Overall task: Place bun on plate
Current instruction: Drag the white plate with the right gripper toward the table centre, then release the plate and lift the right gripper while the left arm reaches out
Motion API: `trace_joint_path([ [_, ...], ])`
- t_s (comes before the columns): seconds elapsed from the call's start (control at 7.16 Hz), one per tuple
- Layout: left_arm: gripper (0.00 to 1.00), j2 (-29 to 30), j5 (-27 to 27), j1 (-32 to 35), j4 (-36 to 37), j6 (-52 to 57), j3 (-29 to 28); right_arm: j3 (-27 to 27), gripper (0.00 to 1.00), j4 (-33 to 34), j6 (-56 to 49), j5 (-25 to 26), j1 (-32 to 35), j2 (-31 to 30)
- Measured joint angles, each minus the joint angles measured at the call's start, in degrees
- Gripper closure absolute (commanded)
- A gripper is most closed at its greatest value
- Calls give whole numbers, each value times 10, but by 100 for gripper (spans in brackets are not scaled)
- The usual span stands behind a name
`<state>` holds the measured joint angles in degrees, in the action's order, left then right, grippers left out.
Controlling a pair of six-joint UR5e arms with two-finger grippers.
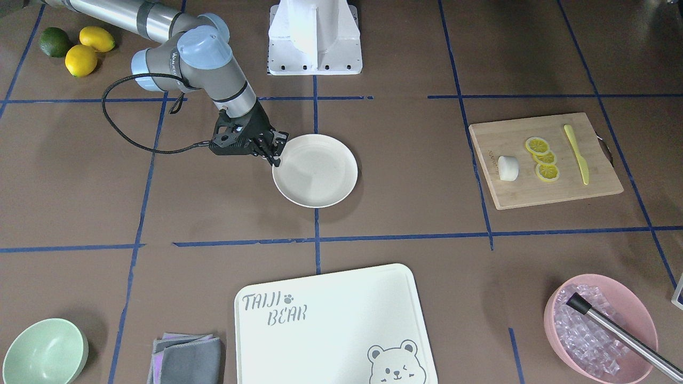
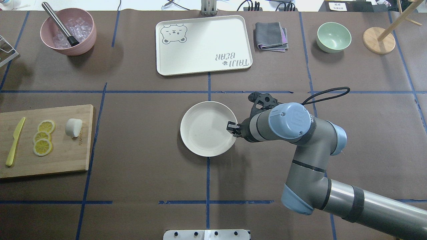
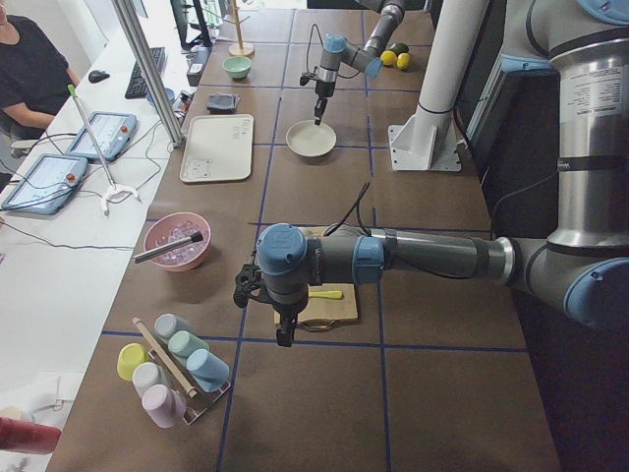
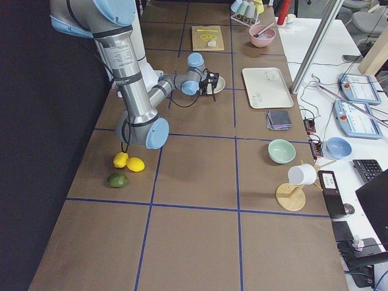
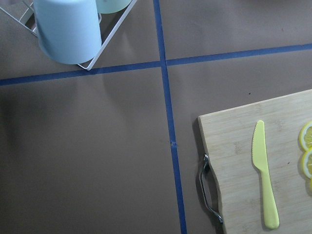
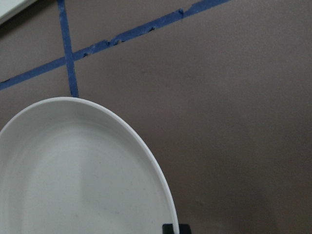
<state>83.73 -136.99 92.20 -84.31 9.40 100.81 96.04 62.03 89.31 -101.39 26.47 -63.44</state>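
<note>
The bun [image 1: 508, 168] [image 2: 73, 127], a small white lump, lies on the wooden cutting board [image 1: 533, 194] [image 2: 66, 156] beside lemon slices [image 2: 42, 137]. The round cream plate [image 1: 320, 181] [image 2: 203, 133] rests at the table's middle. My right gripper [image 1: 275, 152] [image 2: 232, 129] is at the plate's rim on the robot's right side, fingers closed on the rim; the right wrist view shows the rim [image 6: 146, 146] running down to a black fingertip. My left gripper [image 3: 285, 329] hovers over the board's outer end, seen only from the side; whether it is open or shut I cannot tell.
A yellow knife [image 1: 577, 154] [image 5: 263, 170] lies on the board. A bear-print tray [image 2: 203, 43], grey cloth [image 2: 271, 36], green bowl [image 2: 333, 36] and pink bowl of ice with a metal tool [image 2: 68, 31] line the far edge. Lemons and a lime [image 1: 80, 48] sit near the robot's right side.
</note>
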Motion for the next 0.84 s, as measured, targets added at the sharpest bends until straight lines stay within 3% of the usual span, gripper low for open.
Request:
trace_joint_path([
  [0.42,0,1,-2,0,-3,0,6,9,0,3,-2,-1,16,0],
  [0.84,0,2,2,-46,-7,-111,80,77,0,131,-38,-20,56,2],
])
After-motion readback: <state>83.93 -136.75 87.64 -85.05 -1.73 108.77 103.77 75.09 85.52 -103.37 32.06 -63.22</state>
